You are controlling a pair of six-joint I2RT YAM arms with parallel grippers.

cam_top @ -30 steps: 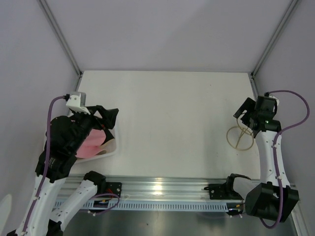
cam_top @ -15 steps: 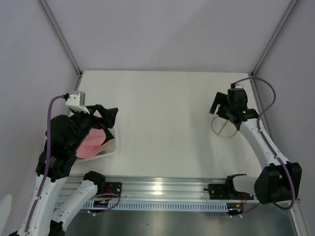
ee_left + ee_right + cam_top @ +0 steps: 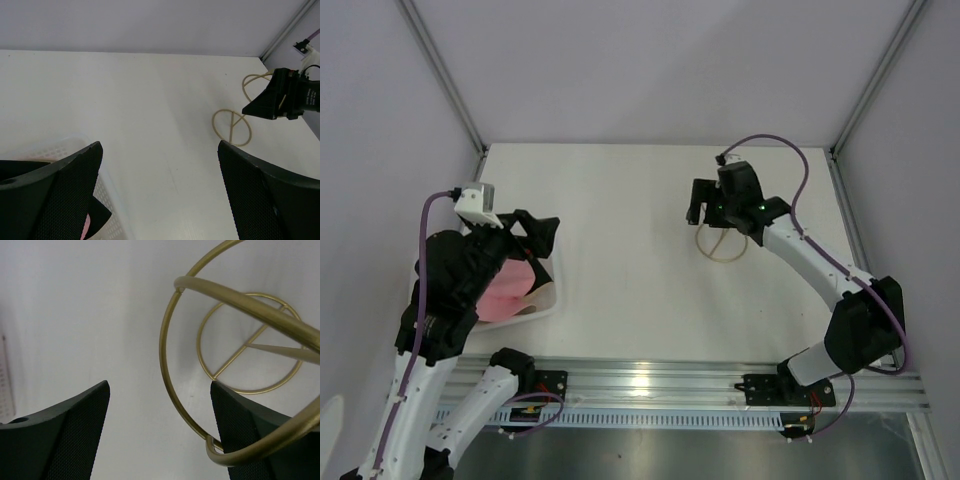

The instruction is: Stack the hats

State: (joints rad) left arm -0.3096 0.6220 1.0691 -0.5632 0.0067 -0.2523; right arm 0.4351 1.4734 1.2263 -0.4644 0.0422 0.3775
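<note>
— Right claw (image 3: 159,387), open or closed?
— Open, with fingers wide apart and still opening. Seems only to carry the gold wire stand (image 3: 240,299) hooked over the right finger; cannot tell this for sure.
— And left claw (image 3: 160,150)?
— Open as well, empty, hanging high above the white basket (image 3: 556,295) at the left side.
— Where to find the hats?
— Three to see: pink hat (image 3: 505,295), lying inside the basket, half hidden under the left arm. A black and a beige one there too.
— Changed since one second ago?
— Yes. Swung the right arm from the far right side toward the middle of the table (image 3: 620,220), and brought the stand along. Kept the left arm at the same place over the basket.
— Meaning for the task?
— Probably prepares a place for the stacking: puts the stand nearer to the basket, likely in reach of both arms. Touched no hat yet, so hardly begun.
— Anything in the way?
— Nothing to see lying between basket and stand. Could be hindered by the basket wall when pulling the soft brim out, and by the stand on the right finger until released
</note>
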